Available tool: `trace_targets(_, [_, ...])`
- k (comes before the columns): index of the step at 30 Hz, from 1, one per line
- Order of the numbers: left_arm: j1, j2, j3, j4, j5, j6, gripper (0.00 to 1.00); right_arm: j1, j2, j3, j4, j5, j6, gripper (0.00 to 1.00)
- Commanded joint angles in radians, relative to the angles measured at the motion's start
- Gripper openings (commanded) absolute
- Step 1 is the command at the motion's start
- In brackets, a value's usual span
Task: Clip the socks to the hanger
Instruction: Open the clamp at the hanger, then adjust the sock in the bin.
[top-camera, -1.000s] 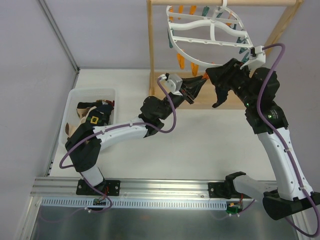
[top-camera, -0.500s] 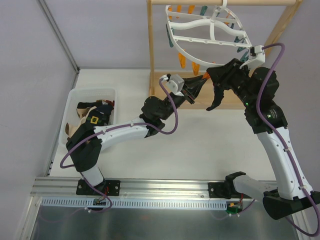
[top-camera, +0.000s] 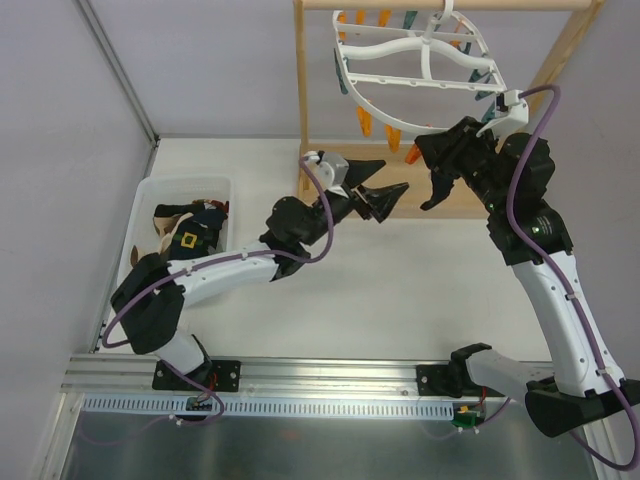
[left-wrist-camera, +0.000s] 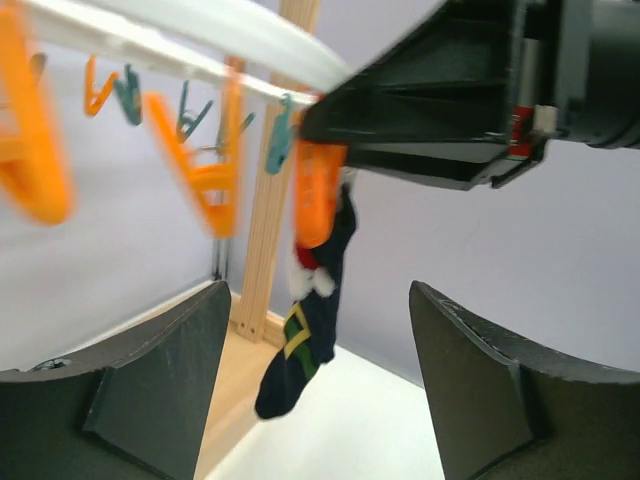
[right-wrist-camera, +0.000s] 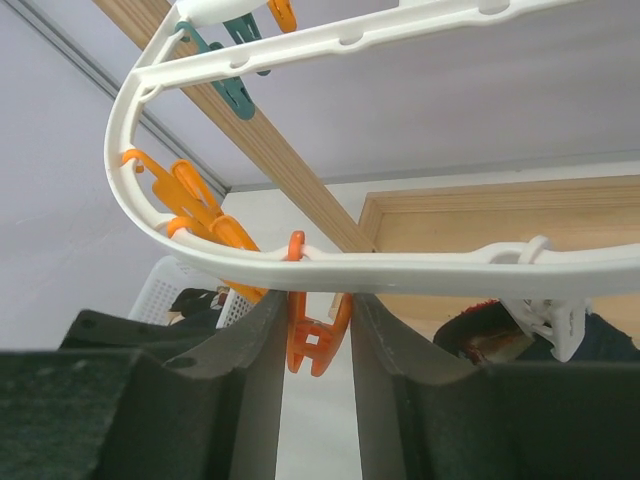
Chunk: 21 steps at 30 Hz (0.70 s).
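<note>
A dark navy sock (left-wrist-camera: 300, 345) with red, white, green and yellow marks is hanging from an orange peg (right-wrist-camera: 312, 345) on the near rim of the white hanger (right-wrist-camera: 400, 270). In the left wrist view the sock is dangling straight down with its toe end free. In the overhead view it is hard to make out among the two black claws at about 1 o'clock. The hanger is hanging from the rail of the wooden stand (top-camera: 302, 90) at 12 to 1 o'clock, and its far side is cut off by the top edge of the overhead view. More orange and teal pegs (left-wrist-camera: 215, 185) are ringing the rim, and they are blurred in the left wrist view. In the right wrist view a dark shape at 4 o'clock below the rim is too unclear to name.

The right claw (right-wrist-camera: 315, 320) is reaching up under the rim. Its fingers are drawn close together, pressing against both sides of the orange peg. The left claw (top-camera: 396, 174) is sitting just beside and below the hanger with its fingers spread wide. It is holding nothing and is apart from the sock.

Loose socks (top-camera: 190, 232), dark and tan, are lying in a white bin (top-camera: 180, 183) at 9 o'clock on the pale surface (top-camera: 400, 290). The left arm is partly covering them.
</note>
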Motion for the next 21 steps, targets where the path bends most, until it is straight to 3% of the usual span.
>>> trace_targets(1, [0.087, -0.171, -0.061, -0.067, 0.090, -0.172, 0.75, 0.004, 0.002, 0.017, 0.015, 0.014, -0.042, 0.01])
trace_targets(6, [0.211, -0.412, -0.176, -0.390, 0.108, -0.330, 0.77, 0.004, 0.013, 0.024, 0.006, 0.014, -0.071, 0.01])
trace_targets(7, [0.271, -0.443, -0.185, -0.534, 0.102, -0.347, 0.77, 0.004, 0.017, 0.026, 0.001, 0.017, -0.079, 0.01])
trace_targets(11, [0.392, -0.584, -0.218, -0.884, -0.027, -0.349, 0.79, 0.004, 0.034, 0.024, -0.002, 0.030, -0.111, 0.01])
trace_targets(18, [0.753, -0.785, -0.362, -1.191, -0.067, -0.439, 0.77, 0.004, 0.054, 0.018, 0.041, 0.021, -0.131, 0.01])
trace_targets(21, [0.909, -0.785, -0.405, -1.250, -0.033, -0.455, 0.76, 0.004, 0.062, 0.017, 0.054, 0.013, -0.132, 0.01])
